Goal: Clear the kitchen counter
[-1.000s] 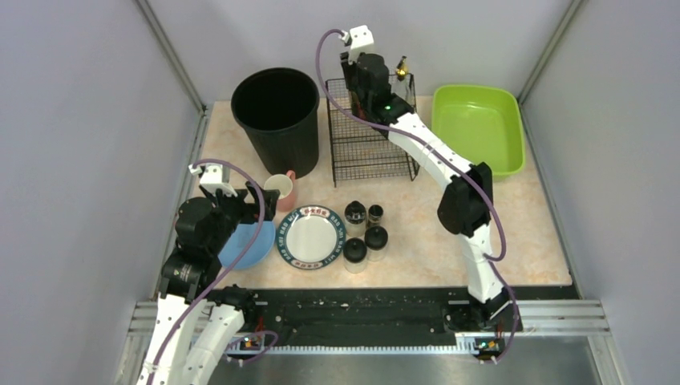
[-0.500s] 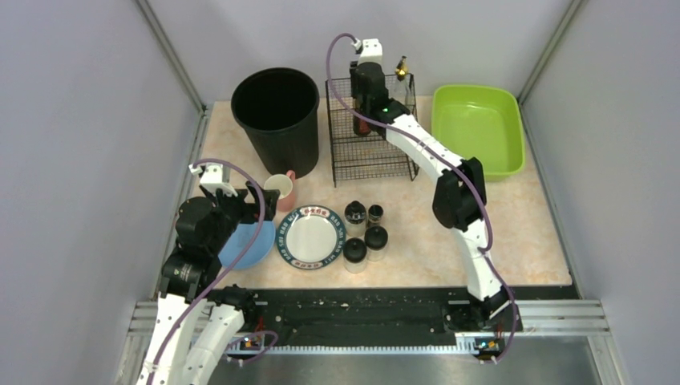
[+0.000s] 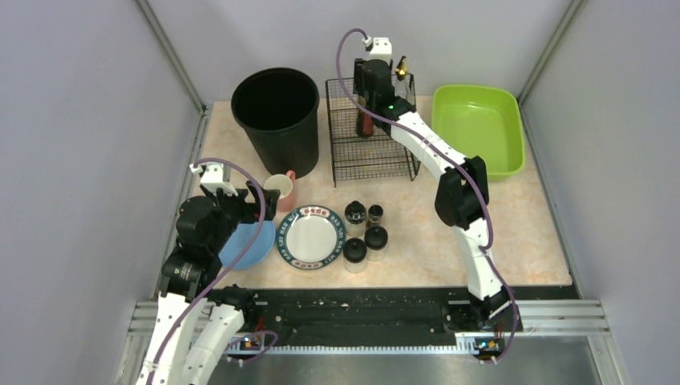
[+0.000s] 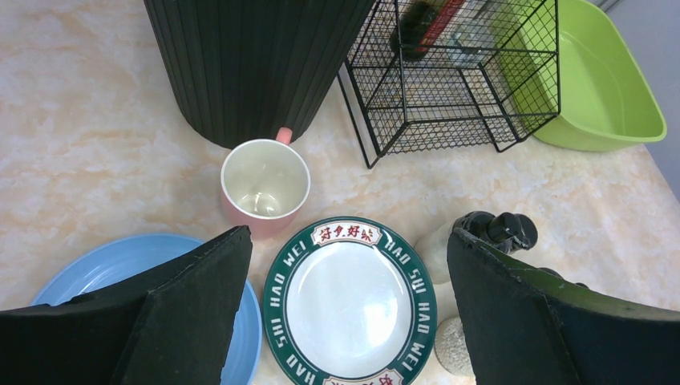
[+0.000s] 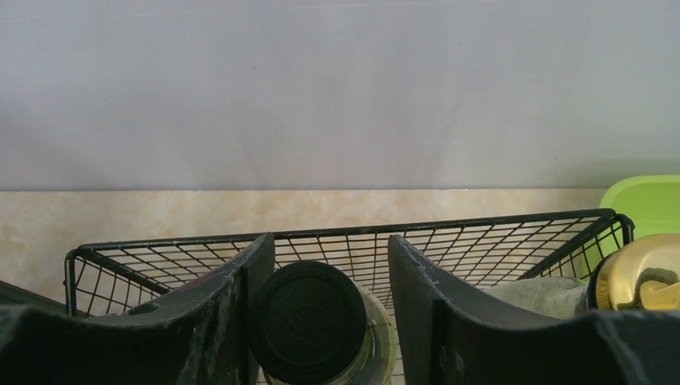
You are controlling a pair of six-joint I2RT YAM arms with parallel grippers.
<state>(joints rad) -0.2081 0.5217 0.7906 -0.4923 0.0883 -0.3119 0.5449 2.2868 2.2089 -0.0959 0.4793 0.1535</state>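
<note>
Overhead view: the worktop (image 3: 521,233) is filling the middle of the frame, peach and speckled. It is looking hard and smooth, so we are expecting dishes to slide on it rather than catch.

- Upper middle: the right end effector (image 5: 329,249) is hanging inside the wire rack (image 3: 377,152). Its jaws are standing apart on either side of a black-capped bottle (image 5: 309,321), and a gap is showing on the cap's right side. We are judging the bottle to be glass: stiff, slick, breakable, tall enough to tip. The best hold is looking like the neck just under the cap.
- A brass-topped bottle (image 5: 641,277) is sitting at the rack's right end.
- Lower left: the left end effector (image 4: 349,241) is hovering wide apart and empty above the dishes.
- Below it, a green-rimmed white plate (image 4: 349,309) is lying flat, with a blue plate (image 4: 104,265) just to its left. Both are looking rigid and chippable, and only their rims are offering a pinch.
- The pink cup (image 4: 265,180) is standing upright beside the black bin (image 3: 277,112). It is probably light, and its wall or handle is looking graspable.
- Four small black-topped jars (image 3: 365,233) are clustering right of the white plate.
- Upper right: the green tray (image 3: 477,128) is sitting on the worktop.
</note>
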